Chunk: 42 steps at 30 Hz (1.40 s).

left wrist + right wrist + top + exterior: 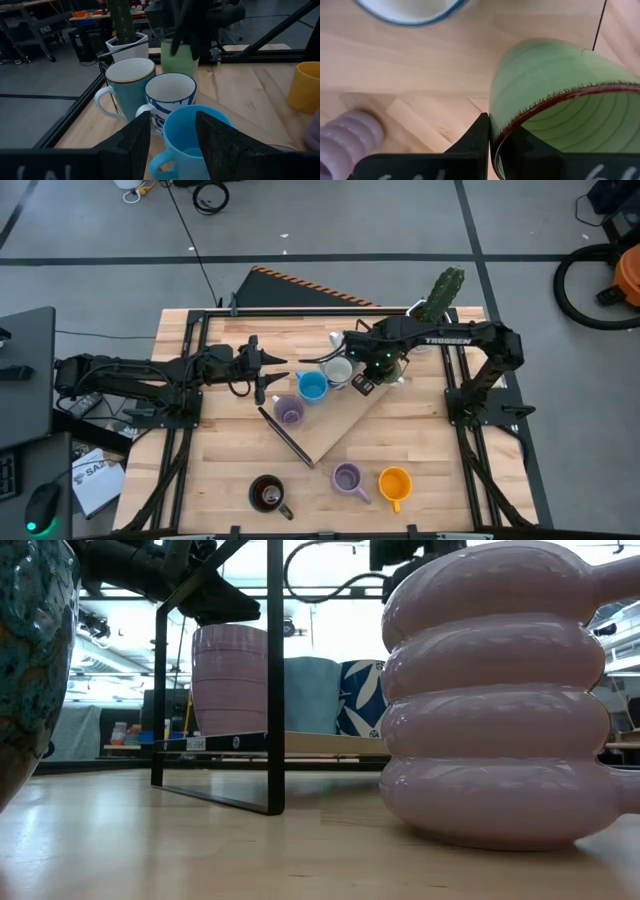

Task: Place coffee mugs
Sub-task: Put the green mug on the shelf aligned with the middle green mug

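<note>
Right gripper point(492, 145) pinches the green mug point(560, 100) by its rim, frame centre (high view). Left gripper point(172, 140) spread apart — bright blue mug point(192, 137) just ahead.

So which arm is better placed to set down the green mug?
The right one. Its gripper already pinches the green mug's rim, while the left gripper faces the blue mug.

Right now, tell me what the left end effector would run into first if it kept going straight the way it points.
The left end effector is open and aimed at the bright blue mug, which sits just ahead of and below its fingers, so that mug comes first. Behind it stand the white-and-blue patterned mug and a pale teal mug. Depth is hard to judge.
</note>
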Tool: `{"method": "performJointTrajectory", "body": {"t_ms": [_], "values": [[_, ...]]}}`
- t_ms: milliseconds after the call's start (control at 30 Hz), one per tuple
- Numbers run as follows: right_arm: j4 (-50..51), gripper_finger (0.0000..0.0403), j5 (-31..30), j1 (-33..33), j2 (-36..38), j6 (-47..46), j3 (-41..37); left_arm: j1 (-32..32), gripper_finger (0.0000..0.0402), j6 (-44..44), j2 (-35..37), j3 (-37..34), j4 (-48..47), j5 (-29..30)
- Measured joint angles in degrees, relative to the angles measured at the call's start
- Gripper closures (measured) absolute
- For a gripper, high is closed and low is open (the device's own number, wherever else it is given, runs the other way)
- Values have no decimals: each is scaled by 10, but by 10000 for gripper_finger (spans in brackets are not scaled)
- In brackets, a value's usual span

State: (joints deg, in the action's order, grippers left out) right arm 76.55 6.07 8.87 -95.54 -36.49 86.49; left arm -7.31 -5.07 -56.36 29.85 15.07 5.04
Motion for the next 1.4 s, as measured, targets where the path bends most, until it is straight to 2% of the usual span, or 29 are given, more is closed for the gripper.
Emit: {"method": "performJointTrajectory", "body": {"t_ms": [233,500,1033,1400], "values": [[0,371,30,18,-38,31,0,0,240,0,0,0,-1,0],[-1,366,16,40,-35,38,0,0,240,-2,0,0,-4,0],[-26,290,15,68,-36,47,1,0,240,-2,0,0,-21,0],[8,236,-11,66,-35,56,72,0,240,-1,0,0,-26,0]]}}
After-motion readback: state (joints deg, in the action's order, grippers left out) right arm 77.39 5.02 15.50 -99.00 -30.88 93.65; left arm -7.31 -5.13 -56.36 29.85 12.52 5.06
